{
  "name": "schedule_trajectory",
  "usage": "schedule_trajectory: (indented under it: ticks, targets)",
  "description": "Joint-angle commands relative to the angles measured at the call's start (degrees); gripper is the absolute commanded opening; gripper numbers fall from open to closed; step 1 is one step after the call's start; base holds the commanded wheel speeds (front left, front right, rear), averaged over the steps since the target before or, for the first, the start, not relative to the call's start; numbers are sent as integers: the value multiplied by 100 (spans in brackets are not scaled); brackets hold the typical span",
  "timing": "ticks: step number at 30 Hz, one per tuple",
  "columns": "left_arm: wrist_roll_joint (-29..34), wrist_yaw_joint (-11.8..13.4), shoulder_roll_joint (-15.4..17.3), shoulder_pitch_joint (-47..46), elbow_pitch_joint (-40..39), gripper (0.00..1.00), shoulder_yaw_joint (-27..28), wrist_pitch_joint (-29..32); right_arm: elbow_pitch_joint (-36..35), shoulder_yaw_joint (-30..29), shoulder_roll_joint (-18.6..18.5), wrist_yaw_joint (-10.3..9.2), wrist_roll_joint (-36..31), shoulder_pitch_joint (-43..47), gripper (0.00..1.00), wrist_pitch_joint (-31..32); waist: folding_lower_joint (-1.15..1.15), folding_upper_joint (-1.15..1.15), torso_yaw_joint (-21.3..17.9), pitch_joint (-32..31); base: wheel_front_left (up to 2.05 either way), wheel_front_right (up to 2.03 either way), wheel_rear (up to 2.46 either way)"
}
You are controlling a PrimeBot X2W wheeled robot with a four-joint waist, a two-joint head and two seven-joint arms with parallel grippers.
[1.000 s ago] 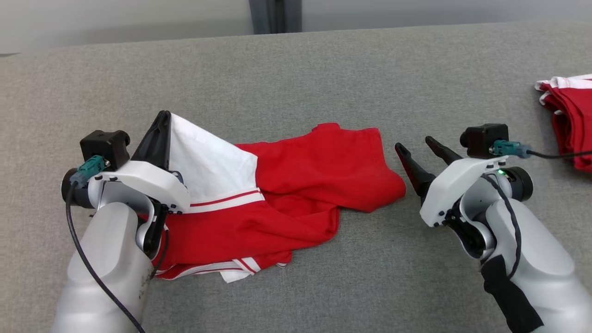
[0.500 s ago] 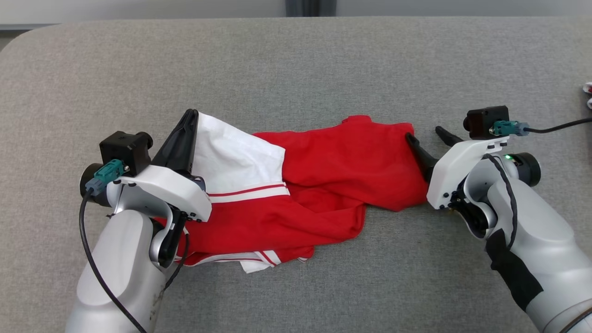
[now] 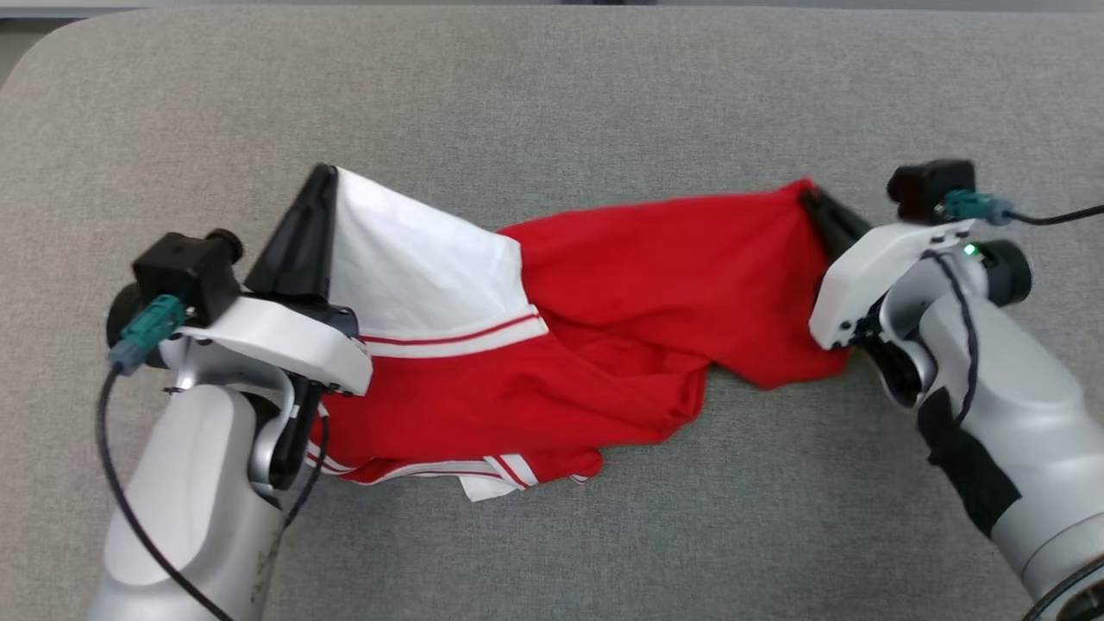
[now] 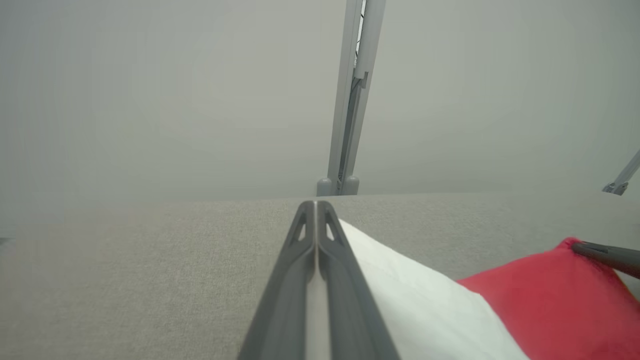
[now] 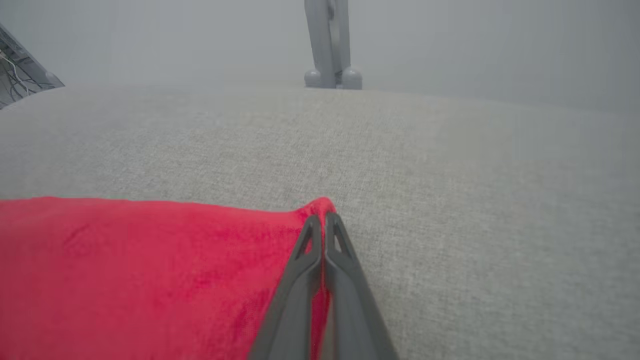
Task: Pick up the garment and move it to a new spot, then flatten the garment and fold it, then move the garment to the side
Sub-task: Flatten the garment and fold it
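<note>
The garment (image 3: 604, 319) is red with a white panel and red-and-white striped trim, stretched across the grey surface between both arms. My left gripper (image 3: 323, 177) is shut on its white corner, lifted at the left; in the left wrist view the gripper (image 4: 315, 205) has white cloth (image 4: 415, 300) running off to its right. My right gripper (image 3: 809, 197) is shut on the red corner at the right; in the right wrist view the gripper (image 5: 322, 217) pinches the red fabric (image 5: 150, 270). The garment's lower part sags in folds onto the surface.
The grey fabric surface (image 3: 552, 103) runs wide behind and in front of the garment, with a rounded corner at the far left. A grey upright post (image 5: 327, 45) stands beyond its far edge. My right gripper's tip (image 4: 607, 255) shows in the left wrist view.
My right gripper moved in to the garment's right corner and shut on it. The garment is now pulled wider between the arms. The head camera has tilted down.
</note>
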Motion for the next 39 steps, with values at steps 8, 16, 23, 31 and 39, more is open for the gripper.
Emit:
schedule_trajectory:
  ticks: [8, 16, 23, 31, 39]
  targets:
    - [-2, 201, 379, -1, -802, 0, 476, -497, -135, -213, -439, -4, 36, -540, 0, -681, 0, 0, -289, -260, 0, 0, 0]
    - [-63, 325, 562, 139, -1422, 0, 807, -675, -170, -474, -702, -4, -64, -580, 0, -714, 0, 0, -551, -609, 0, 0, 0]
    - [-36, 359, 622, 186, -2045, 0, 811, -673, 386, -590, -765, -4, -5, -620, 0, -574, 0, 0, -560, -833, 0, 0, 0]
    - [-445, 289, 651, -61, -2921, 0, 906, -264, 1051, -790, -838, -3, -209, -910, 0, -406, 0, 0, -454, -1107, 0, 0, 0]
    - [-645, 159, 500, -249, -2980, 0, 271, 562, 1149, -619, -417, -3, -549, -1062, 100, -558, 0, 0, -455, -900, 0, 0, 0]
